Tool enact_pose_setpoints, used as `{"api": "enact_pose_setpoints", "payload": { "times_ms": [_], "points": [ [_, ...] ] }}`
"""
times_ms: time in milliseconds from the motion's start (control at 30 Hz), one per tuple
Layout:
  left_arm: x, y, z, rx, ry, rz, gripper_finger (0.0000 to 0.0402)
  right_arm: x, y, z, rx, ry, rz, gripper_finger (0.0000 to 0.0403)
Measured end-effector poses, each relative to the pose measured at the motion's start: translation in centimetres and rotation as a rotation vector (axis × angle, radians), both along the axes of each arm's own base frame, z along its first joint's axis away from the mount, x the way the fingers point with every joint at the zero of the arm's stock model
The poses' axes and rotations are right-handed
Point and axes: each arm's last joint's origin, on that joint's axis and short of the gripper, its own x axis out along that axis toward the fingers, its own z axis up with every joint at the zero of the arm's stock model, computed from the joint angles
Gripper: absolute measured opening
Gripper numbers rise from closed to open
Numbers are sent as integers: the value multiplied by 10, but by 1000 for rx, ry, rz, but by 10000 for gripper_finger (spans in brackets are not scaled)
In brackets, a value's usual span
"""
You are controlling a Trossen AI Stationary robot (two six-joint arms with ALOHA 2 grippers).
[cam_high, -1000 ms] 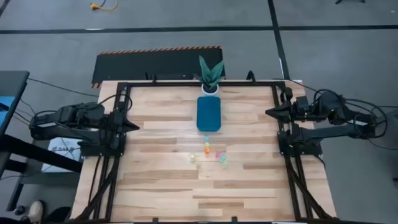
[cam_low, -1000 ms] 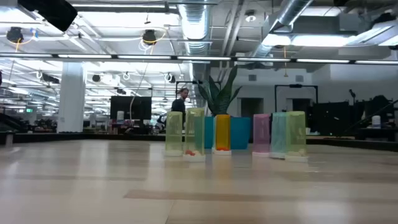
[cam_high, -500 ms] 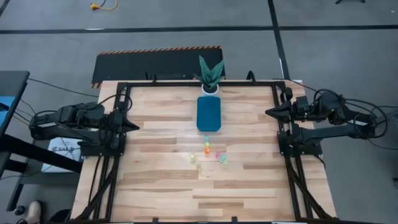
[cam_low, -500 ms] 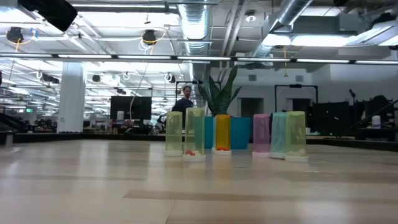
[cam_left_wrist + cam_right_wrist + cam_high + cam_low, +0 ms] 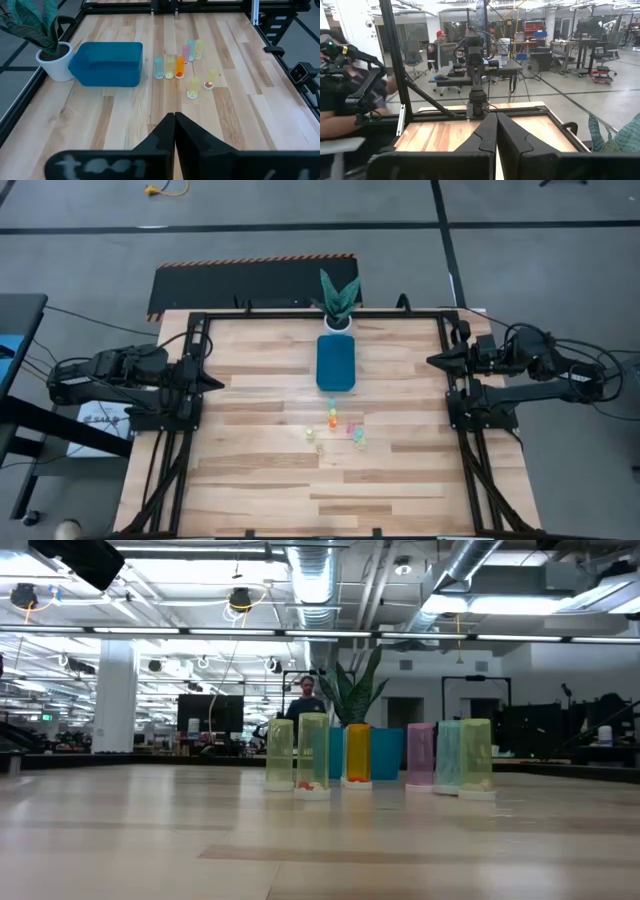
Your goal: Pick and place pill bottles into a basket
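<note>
Several tiny translucent pill bottles (image 5: 335, 426) in green, orange, pink and yellow stand upright in a loose cluster on the wooden table's middle, also in the low view (image 5: 375, 754) and left wrist view (image 5: 186, 64). The teal basket (image 5: 336, 363) (image 5: 106, 62) rests on the table just beyond them. My left gripper (image 5: 220, 383) (image 5: 174, 116) hovers shut at the table's left edge. My right gripper (image 5: 431, 361) (image 5: 496, 116) hovers shut at the right edge. Both are far from the bottles and hold nothing.
A white pot with a green plant (image 5: 338, 305) (image 5: 54, 62) stands behind the basket at the far edge. Black frame rails (image 5: 190, 430) run along the table's sides. A person (image 5: 340, 100) sits beyond the left arm; another person (image 5: 308, 692) stands far behind the table.
Neither arm nor any bottle has moved. In the low view the person far behind the table has walked toward the right.
</note>
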Motion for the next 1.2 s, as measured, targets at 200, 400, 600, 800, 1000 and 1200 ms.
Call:
{"api": "enact_pose_setpoints", "payload": {
  "times_ms": [200, 400, 600, 800, 1000, 1200],
  "points": [
    [0, 0, 0, 0, 0, -1, 0, 0, 0, 0, 0, 0, 1, 0],
    [0, 0, 0, 0, 0, -1, 0, 0, 0, 0, 0, 0, 1, 0],
    [0, 0, 0, 0, 0, 0, 0, 0, 0, 0, 0, 0, 0, 0],
    [0, 0, 0, 0, 0, -1, 0, 0, 0, 0, 0, 0, 1, 0],
    [0, 0, 0, 0, 0, 0, 0, 0, 0, 0, 0, 0, 0, 0],
    [1, 0, 1, 4, -13, 8, 0, 0, 0, 0, 0, 0, 0, 0]
  ]
}}
